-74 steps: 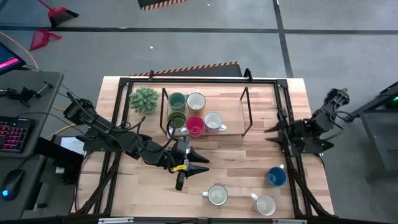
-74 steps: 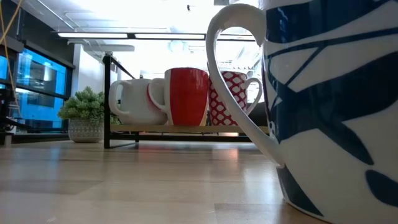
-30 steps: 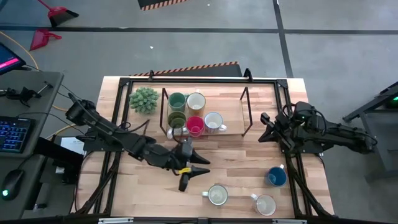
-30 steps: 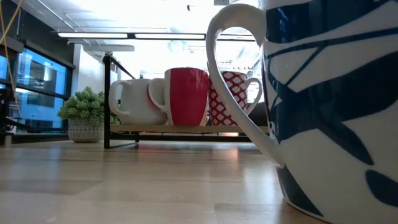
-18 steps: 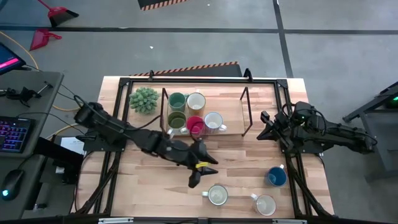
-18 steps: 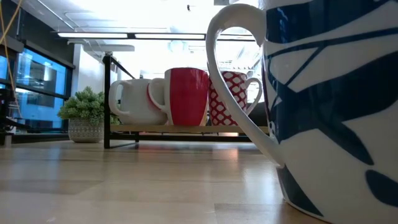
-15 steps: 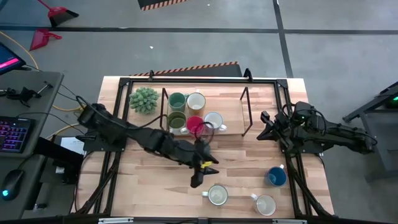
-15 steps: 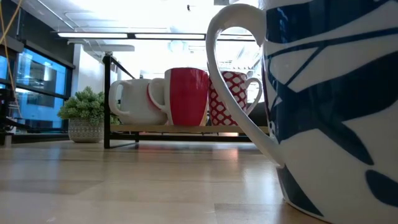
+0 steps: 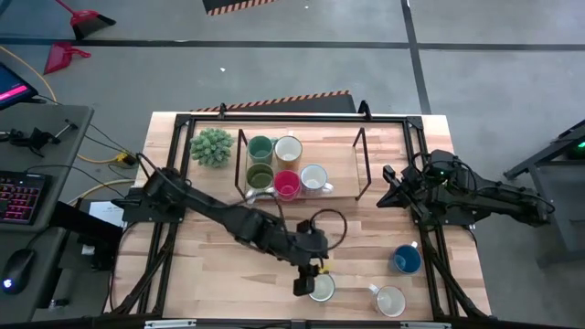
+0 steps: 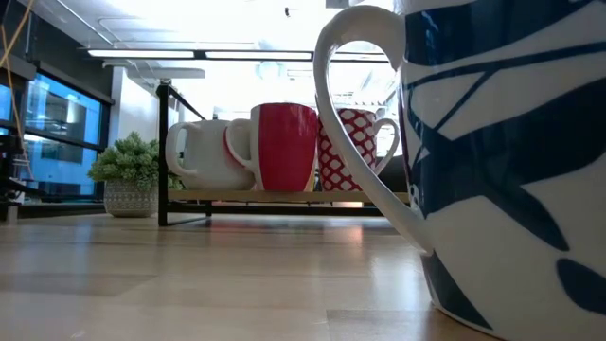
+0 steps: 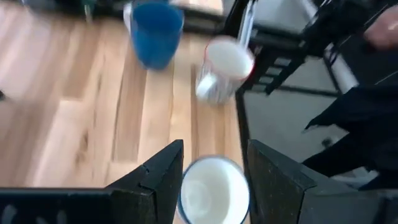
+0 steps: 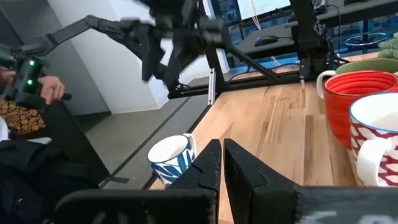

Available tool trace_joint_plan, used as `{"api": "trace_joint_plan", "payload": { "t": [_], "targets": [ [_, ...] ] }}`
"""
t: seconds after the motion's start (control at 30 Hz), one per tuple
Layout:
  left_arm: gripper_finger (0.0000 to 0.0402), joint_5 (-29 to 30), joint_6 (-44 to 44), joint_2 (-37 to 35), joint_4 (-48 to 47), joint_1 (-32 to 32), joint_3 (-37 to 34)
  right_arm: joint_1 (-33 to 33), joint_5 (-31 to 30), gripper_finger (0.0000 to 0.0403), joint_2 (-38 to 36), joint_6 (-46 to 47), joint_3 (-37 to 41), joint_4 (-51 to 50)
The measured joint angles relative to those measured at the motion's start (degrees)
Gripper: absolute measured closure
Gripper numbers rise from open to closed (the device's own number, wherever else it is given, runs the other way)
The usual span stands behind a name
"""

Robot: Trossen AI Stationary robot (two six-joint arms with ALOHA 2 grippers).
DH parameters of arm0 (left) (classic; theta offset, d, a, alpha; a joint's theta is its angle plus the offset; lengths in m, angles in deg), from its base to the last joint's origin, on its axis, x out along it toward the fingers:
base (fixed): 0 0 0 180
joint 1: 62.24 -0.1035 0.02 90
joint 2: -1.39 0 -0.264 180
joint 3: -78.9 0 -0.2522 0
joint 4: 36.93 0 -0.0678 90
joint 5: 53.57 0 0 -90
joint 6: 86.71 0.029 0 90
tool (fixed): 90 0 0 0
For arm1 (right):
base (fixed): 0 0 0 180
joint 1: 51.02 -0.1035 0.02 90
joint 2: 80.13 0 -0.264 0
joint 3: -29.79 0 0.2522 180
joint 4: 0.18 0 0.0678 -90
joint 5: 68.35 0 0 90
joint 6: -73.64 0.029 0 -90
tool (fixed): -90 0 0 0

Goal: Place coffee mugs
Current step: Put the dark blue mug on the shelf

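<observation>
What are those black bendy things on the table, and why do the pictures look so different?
They are two robot arms with pinching grippers. One camera looks down from above, one sits at table height beside a big blue-patterned mug, and one rides on each wrist. The left gripper is open over a white round mug, holding nothing. The right gripper waits shut at the table's side. Five mugs stand on a wooden rack; a blue mug and a spiky green plant sit on the table.

In the low view a blue-and-white mug (image 10: 502,161) is cut off at the right edge, hiding the table behind it.
</observation>
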Motion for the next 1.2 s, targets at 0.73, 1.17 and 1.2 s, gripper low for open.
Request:
{"api": "trace_joint_plan", "payload": {
  "t": [0.73,1.17,1.2],
  "targets": [
    [0.0234,-5.6,-13.5,9.8,-7.9,0.0,0.0,0.0,0.2,0.0396,0.0,3.2,0.0,-2.9],
    [0.0234,-5.3,-17.1,12.5,-7.4,0.1,0.0,0.0,0.3,0.0396,0.0,3.2,0.0,-3.4],
    [0.0234,-5.5,-17.2,12.8,-7.9,0.1,0.0,0.0,0.2,0.0396,0.0,3.2,0.0,-3.5]
  ]
}}
